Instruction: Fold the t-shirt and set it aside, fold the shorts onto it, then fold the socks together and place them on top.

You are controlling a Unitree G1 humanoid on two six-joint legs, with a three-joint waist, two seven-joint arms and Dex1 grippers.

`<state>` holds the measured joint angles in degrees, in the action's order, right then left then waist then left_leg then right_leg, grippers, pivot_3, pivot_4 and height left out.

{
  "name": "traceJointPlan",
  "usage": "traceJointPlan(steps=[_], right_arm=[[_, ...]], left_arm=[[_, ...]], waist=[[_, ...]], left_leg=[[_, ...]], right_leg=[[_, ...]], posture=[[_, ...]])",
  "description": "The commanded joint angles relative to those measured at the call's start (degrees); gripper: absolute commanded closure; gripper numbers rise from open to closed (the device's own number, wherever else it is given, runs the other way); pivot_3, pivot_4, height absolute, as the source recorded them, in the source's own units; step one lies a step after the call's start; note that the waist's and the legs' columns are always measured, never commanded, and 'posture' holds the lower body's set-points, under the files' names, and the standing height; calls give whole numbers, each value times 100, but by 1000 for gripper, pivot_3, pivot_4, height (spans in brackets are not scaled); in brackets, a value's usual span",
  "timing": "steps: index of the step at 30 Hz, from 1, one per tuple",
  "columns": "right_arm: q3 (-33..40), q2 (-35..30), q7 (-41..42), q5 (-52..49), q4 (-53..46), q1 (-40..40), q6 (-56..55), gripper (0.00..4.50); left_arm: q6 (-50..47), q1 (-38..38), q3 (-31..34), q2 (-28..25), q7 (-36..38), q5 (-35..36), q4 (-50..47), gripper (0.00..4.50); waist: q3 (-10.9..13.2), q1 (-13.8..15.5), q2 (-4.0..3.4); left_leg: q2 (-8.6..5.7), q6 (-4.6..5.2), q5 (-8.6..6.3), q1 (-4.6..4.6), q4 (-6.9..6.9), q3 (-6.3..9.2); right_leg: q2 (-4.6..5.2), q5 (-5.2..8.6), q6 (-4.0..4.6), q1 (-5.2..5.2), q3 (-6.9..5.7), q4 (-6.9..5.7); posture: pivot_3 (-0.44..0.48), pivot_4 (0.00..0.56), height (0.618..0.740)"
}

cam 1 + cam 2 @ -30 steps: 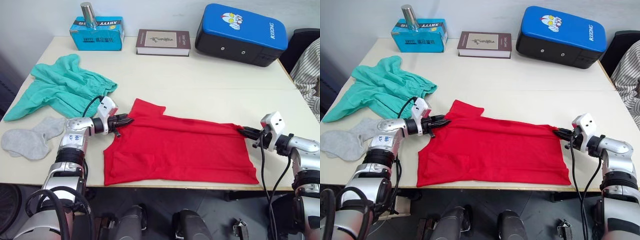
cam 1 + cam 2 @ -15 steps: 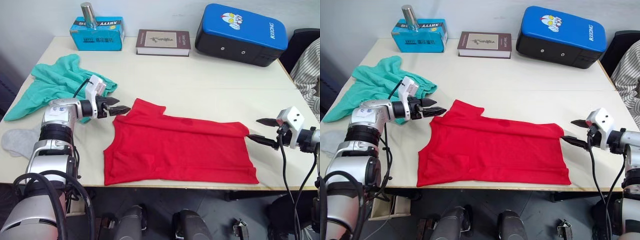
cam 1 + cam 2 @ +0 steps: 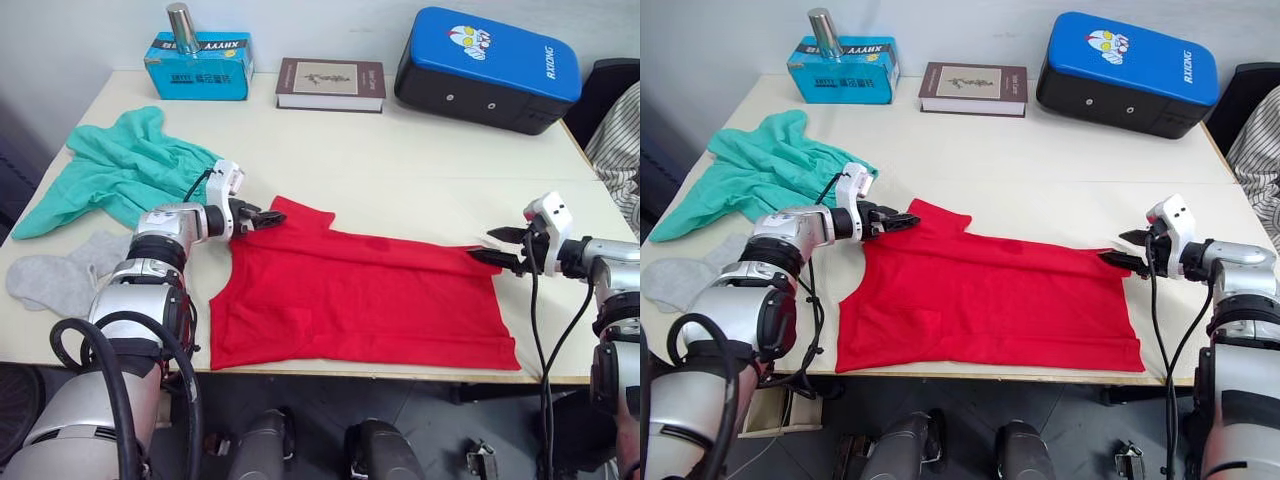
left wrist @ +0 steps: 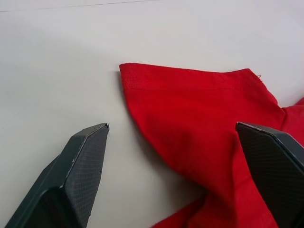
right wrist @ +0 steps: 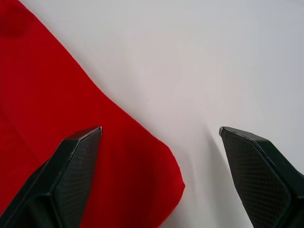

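While the t-shirt (image 3: 360, 300) lies flat along the table's (image 3: 420, 170) near edge, partly folded into a long strip, both sets of jaws stand wide open and hold nothing. The left gripper (image 3: 268, 217) hovers at the sleeve corner; the right gripper (image 3: 492, 249) hovers at the far-side corner of the hem end, towards the table's right edge. In the wrist views each corner sits between the spread fingers, but low and thin against the surface. The likely failure is a pinch that catches only the top layer, or none, so the fold opens or drags crooked when lifted. Uneven timing between the arms would skew the cloth. The shorts (image 3: 120, 175) and socks (image 3: 65, 278) wait near the left edge; a wide sweep by the left arm could snag them.
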<state>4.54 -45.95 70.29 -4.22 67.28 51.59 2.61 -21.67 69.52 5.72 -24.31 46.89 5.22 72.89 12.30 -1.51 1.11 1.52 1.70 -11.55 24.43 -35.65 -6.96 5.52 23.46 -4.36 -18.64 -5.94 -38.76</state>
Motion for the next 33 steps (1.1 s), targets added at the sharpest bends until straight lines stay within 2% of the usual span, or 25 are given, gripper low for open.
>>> traceJointPlan(steps=[1,3,6,9,12,21,22,29,33], right_arm=[[-113,-49,83,162,82,132,-16,857],[-127,-53,107,208,109,147,-35,1409],[-76,-52,62,202,118,167,-121,2515],[-36,-79,71,178,109,171,-178,3565],[-25,-122,113,171,60,110,-330,4500],[12,-160,204,148,-152,-139,-831,4500],[24,-167,182,149,-184,-190,-944,4500],[202,-203,51,37,-421,-469,-1488,4500],[387,-234,12,-129,-757,-819,-1917,4500]], left_arm=[[115,138,6,169,-51,-84,106,1],[162,139,19,222,-81,-109,126,1],[273,133,64,301,-170,-130,153,1],[449,104,107,376,-270,-139,181,595],[730,44,158,441,-441,-146,206,1488],[1276,-33,343,494,-508,-108,233,4335],[1339,-43,364,485,-519,-102,225,4444],[2061,-146,457,350,-331,-110,132,4444],[2816,-342,356,243,103,-187,-34,4444]], waist=[[0,1,0],[0,-6,0],[0,-9,0],[0,-8,0],[0,-8,0],[1,-11,1],[1,-11,1],[1,-15,1],[1,-14,1]], left_leg=[[-1,0,0,0,0,0],[-1,0,0,0,-1,-1],[0,0,0,0,-1,-1],[-1,0,0,0,-1,-1],[-1,0,0,0,-1,-1],[0,-1,0,0,-1,-1],[0,-1,0,0,-1,-1],[1,-1,0,0,-1,-1],[1,-1,0,0,1,-2]], right_leg=[[1,0,0,0,0,0],[1,0,0,0,0,-1],[0,0,0,-1,0,-2],[1,0,0,-1,0,-2],[1,0,0,-1,0,-2],[0,0,0,-1,-2,-2],[0,0,0,-1,-2,-2],[-1,0,0,-1,-2,-2],[-1,0,0,-2,-3,-2]], posture=[[0,150,740],[0,150,740],[0,150,740],[0,150,740],[0,150,740],[0,150,740],[0,150,740],[0,150,740],[0,150,740]])
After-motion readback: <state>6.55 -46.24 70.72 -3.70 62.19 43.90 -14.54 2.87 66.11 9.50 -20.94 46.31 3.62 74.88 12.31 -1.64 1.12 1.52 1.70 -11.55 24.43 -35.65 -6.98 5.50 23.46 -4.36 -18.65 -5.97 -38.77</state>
